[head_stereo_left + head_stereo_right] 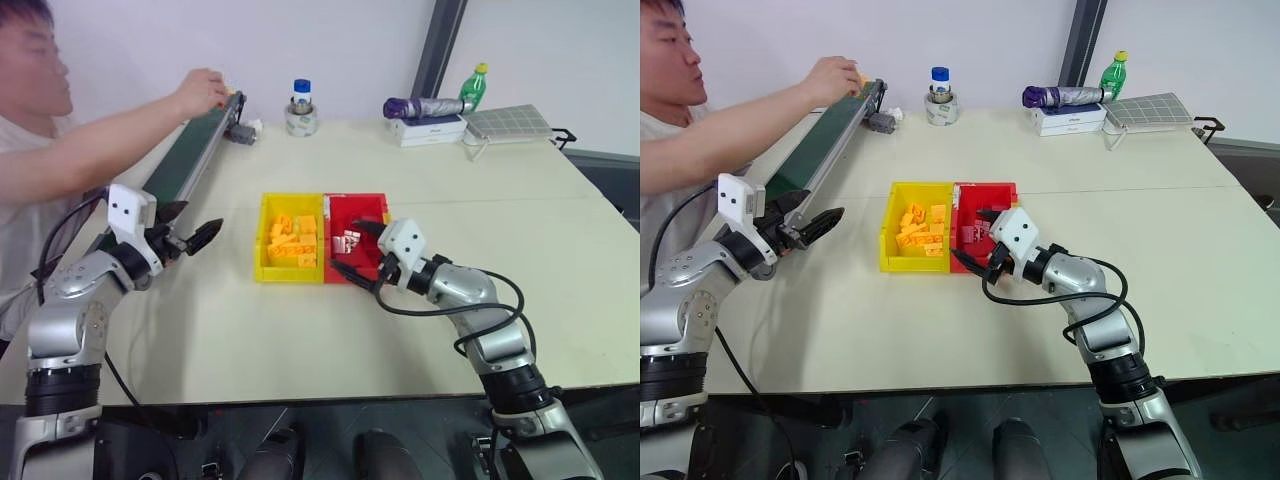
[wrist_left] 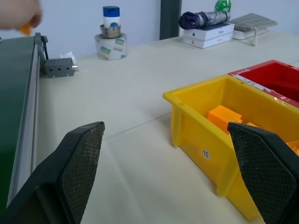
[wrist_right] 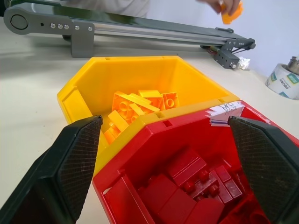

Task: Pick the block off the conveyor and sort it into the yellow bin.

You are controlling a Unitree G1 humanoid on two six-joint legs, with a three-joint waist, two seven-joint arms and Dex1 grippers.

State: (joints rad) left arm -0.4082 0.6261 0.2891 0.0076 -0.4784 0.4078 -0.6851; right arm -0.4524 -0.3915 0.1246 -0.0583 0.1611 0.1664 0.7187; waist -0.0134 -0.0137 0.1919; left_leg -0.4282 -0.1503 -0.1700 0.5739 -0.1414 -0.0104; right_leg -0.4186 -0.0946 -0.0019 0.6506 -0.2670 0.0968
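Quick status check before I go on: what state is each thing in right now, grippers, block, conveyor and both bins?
left gripper: jaws open, empty, beside the conveyor's near end
right gripper: jaws open, empty, over the red bin
block: in a person's hand, above the conveyor's far end
conveyor: belt bare
yellow bin: holds a heap of yellow bricks
red bin: holds red bricks

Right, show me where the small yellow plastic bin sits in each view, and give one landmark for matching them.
Left eye view: the small yellow plastic bin is mid-table, its right wall against the red plastic bin.
Right eye view: same spot, just left of centre.
Left wrist view: at the right, red bin behind it.
Right wrist view: centre, beyond the red bin.
Shared landmark: the grey-railed green-belt conveyor.
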